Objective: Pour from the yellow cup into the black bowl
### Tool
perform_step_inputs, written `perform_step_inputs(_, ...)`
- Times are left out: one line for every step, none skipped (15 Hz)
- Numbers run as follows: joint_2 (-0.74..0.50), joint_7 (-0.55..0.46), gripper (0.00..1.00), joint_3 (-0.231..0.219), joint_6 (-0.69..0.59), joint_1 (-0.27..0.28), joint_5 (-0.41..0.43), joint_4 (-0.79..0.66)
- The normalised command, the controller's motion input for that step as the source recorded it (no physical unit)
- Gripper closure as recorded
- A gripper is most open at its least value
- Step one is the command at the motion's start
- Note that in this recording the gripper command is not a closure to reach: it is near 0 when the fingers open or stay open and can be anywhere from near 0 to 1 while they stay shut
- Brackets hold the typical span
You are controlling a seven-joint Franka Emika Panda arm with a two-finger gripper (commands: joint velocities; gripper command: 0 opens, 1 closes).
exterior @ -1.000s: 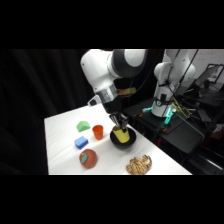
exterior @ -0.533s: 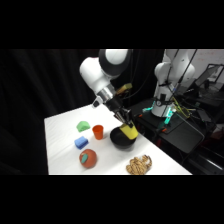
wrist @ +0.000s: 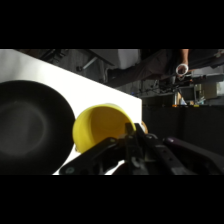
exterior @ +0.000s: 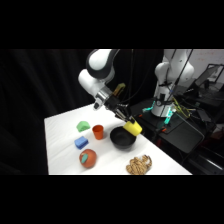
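The yellow cup (wrist: 102,127) is sitting tipped right over in the gripper (wrist: 131,131), open mouth facing the camera, with a black finger (wrist: 129,131) hooking over its rim. The black bowl (wrist: 31,125) is filling the left side, just beside the cup's mouth. The white table (wrist: 95,87) is running off behind them both.

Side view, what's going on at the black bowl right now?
The white arm's claw holds the yellow cup, tipped on its side over the far rim of the black bowl. In the wrist view the cup's open mouth faces the camera. Whether anything is coming out cannot be seen. The orange cup stands untouched on the white table beside the bowl.
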Motion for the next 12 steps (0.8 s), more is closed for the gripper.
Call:
perform_step_inputs(0.31, -0.42, 0.18, -0.052, -0.46, -0.099, 0.105, 0.36)
perform_step_inputs(0.30, -0.40, 0.18, -0.040, -0.44, -0.092, 0.101, 0.37)
perform_step_inputs(0.29, -0.38, 0.18, -0.030, -0.42, -0.086, 0.101, 0.36)
perform_step_inputs(0.26, -0.32, 0.18, -0.022, -0.38, -0.069, 0.087, 0.34)
perform_step_inputs(0.20, -0.25, 0.18, -0.019, -0.31, -0.044, 0.082, 0.29)
perform_step_inputs(0.08, -0.15, 0.18, -0.027, -0.11, 0.005, 0.075, 0.19)
perform_step_inputs(-0.09, -0.07, 0.18, -0.048, 0.21, 0.073, 0.050, 0.03)
perform_step_inputs(-0.17, -0.05, 0.18, -0.047, 0.27, 0.090, 0.027, -0.03)
perform_step_inputs(-0.28, 0.02, 0.18, -0.060, 0.46, 0.145, -0.034, -0.14)
perform_step_inputs(-0.36, 0.06, 0.18, -0.063, 0.59, 0.180, -0.081, -0.21)
perform_step_inputs(-0.40, 0.11, 0.18, -0.057, 0.64, 0.194, -0.107, -0.27)
perform_step_inputs(-0.45, 0.13, 0.18, -0.042, 0.65, 0.200, -0.134, -0.33)
